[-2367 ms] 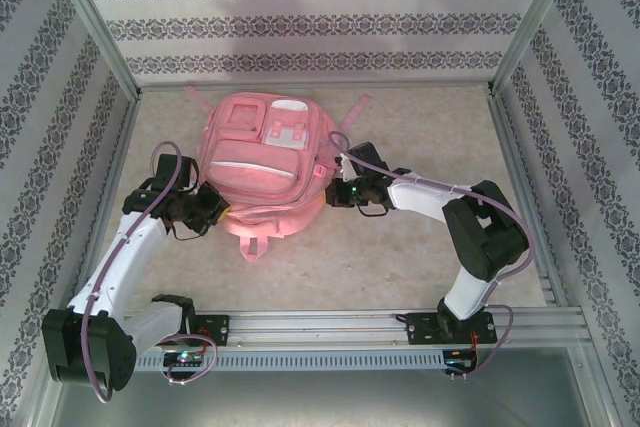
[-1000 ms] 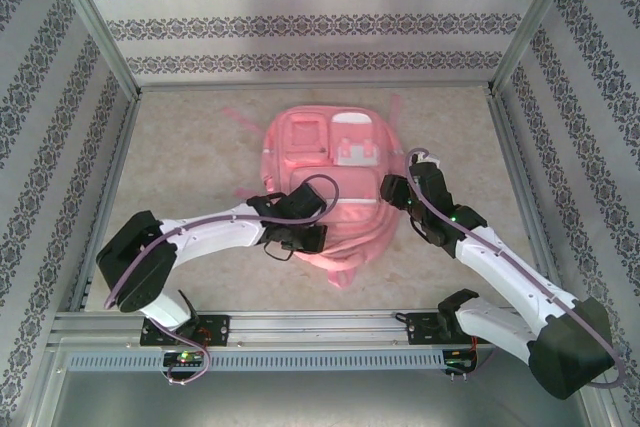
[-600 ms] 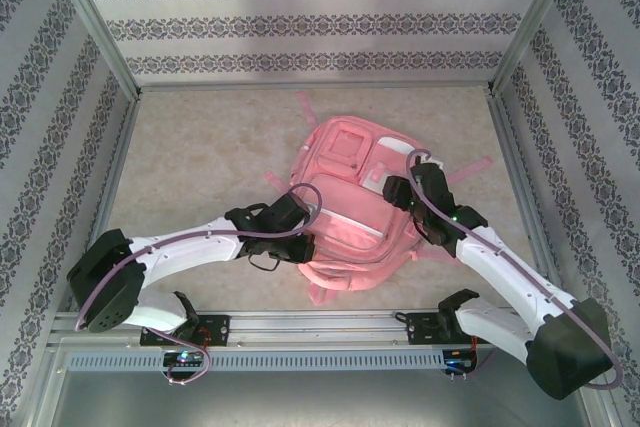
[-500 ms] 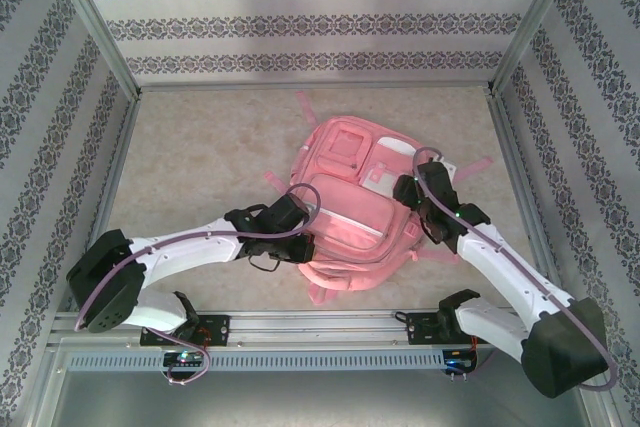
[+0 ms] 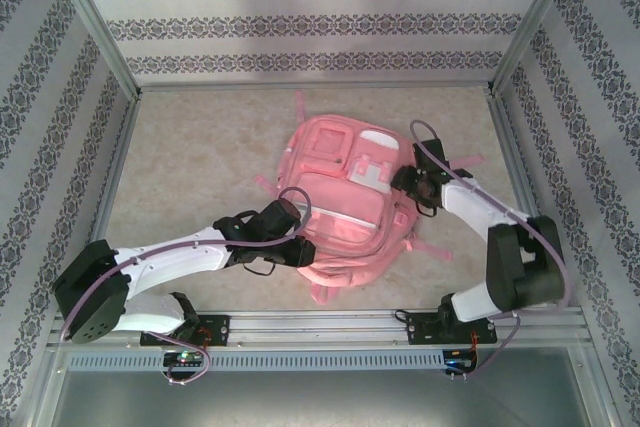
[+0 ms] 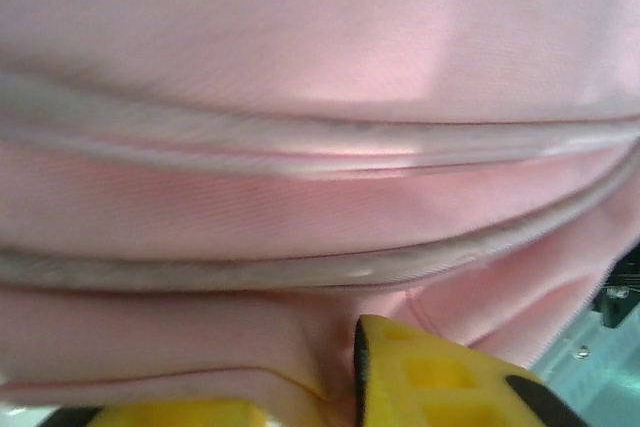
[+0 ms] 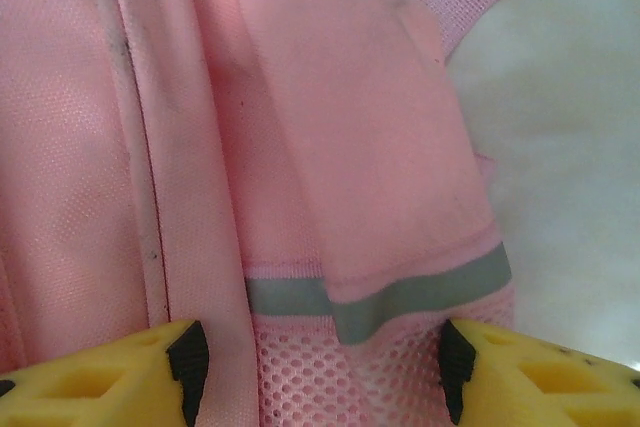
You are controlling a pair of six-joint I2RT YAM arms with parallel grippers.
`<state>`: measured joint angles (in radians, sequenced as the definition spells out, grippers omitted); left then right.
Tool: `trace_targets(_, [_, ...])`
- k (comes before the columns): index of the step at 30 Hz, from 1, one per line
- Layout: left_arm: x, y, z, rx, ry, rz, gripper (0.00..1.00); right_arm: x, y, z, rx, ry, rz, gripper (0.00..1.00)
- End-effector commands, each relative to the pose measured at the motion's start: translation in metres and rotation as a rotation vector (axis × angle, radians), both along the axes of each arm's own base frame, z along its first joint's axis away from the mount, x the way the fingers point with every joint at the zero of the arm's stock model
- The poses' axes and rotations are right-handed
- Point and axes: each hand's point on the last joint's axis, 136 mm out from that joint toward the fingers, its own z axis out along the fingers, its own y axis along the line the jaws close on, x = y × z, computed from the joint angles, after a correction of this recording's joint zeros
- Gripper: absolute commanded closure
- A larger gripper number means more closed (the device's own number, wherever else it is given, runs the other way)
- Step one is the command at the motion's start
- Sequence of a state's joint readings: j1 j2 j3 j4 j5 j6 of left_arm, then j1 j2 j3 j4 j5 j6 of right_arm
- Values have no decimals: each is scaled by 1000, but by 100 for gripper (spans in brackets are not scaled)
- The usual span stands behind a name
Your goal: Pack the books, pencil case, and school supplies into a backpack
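Beneath backpack [image 5: 340, 202], beige, seemingly marbled tabletop [image 5: 190, 147]

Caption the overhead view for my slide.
Left gripper and right gripper at opposite sides of the pink backpack on the table.

Looked like a robot lab test cell rather than a home: wallpaper-printed panels [image 5: 300, 22] held in bare aluminium posts [image 5: 92, 22], a marble-look surface [image 5: 190, 147], a slotted metal rail [image 5: 320, 325] along the near edge
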<state>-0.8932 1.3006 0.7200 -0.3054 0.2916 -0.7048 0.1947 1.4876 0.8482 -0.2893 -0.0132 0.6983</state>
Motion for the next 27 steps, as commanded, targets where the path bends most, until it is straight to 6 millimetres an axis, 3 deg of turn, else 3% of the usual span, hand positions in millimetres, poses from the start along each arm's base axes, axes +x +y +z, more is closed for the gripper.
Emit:
trace_targets(1, [-14, -19, 10, -56, -24, -124, 62, 12, 71, 23, 178, -92, 283, 35])
trace_targets(4, [-9, -9, 21, -2, -78, -118, 49, 12, 61, 28, 113, -94, 260, 34])
trace_targets(6, [-2, 4, 32, 48, -140, -98, 34, 9, 46, 33, 47, -107, 214, 26])
trace_targets(8, [5, 18, 50, 70, -204, -76, 0, 3, 33, 41, 2, -139, 177, 5])
trace_targets(12, [16, 30, 98, -16, -319, -68, 1, -8, 19, 78, -92, -269, 181, 2])
trace_targets(14, [31, 43, 126, -50, -416, -15, 1, -14, 10, 110, -172, -378, 166, 2])
trace_targets(15, [41, 54, 135, -31, -466, 32, 1, -16, 6, 122, -202, -422, 152, 2])
trace_targets(18, [85, 113, 159, 110, -676, 327, 1, -17, 2, 163, -235, -611, 149, 2])
trace_targets(20, [105, 124, 176, 137, -872, 289, 1, -13, 9, 184, -313, -796, 254, 2])
trace_targets(23, [141, 162, 169, 275, -999, 374, 1, -11, 11, 172, -464, -865, 379, 2])
trace_targets(27, [176, 223, 108, 362, -854, 510, 1, -3, -8, 137, -533, -852, 355, 2])
